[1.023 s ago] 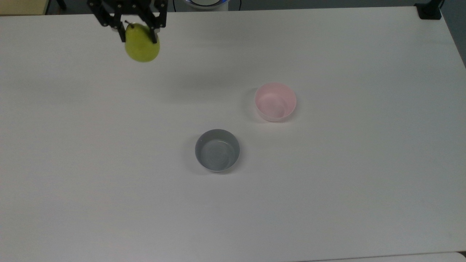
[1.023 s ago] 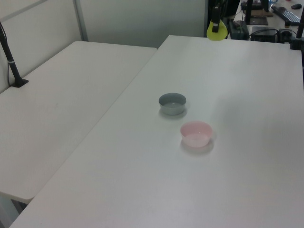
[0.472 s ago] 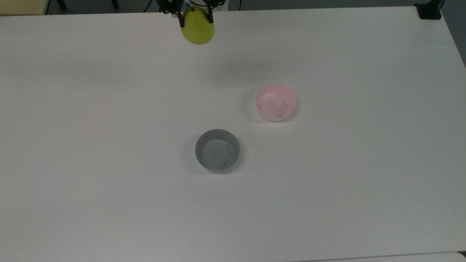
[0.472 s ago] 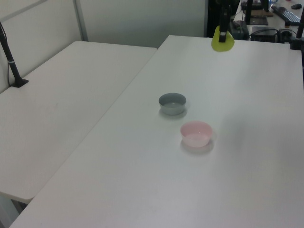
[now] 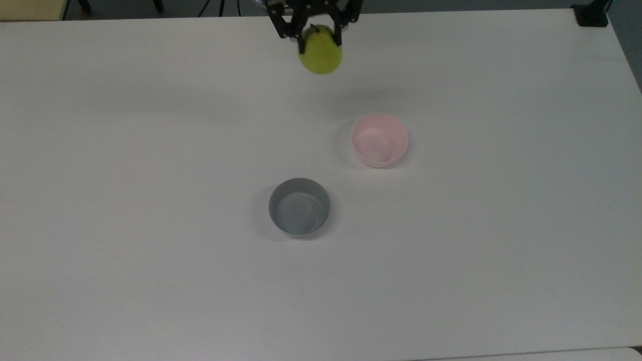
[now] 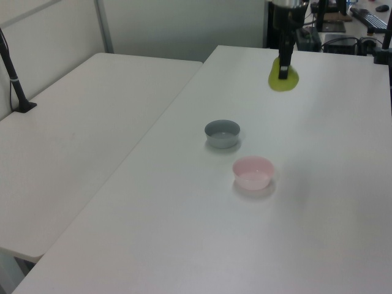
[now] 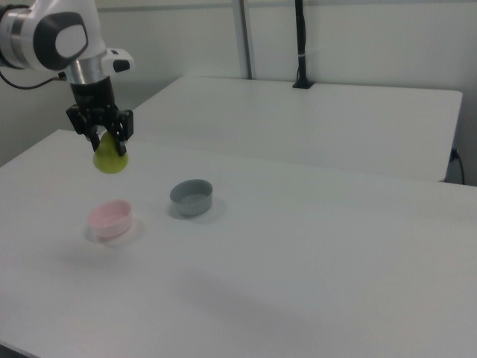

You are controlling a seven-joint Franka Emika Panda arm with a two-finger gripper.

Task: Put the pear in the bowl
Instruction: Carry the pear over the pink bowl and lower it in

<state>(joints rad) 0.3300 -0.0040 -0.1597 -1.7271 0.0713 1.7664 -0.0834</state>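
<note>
White table (image 5: 150,150), claw-held (image 5: 319,39) pear (image 5: 321,56) aloft

The pear (image 5: 321,54) (image 6: 283,79) (image 7: 110,159), rounded and yellow-green, is held clear of the table, stem end up, clamped near its top. In the top view it is seen at about eleven o'clock from the bowl (image 5: 379,140) (image 6: 252,173) (image 7: 110,218), well apart. The bowl, small, round and pale pink, is set upright on the white table and is seen to be empty.
</note>
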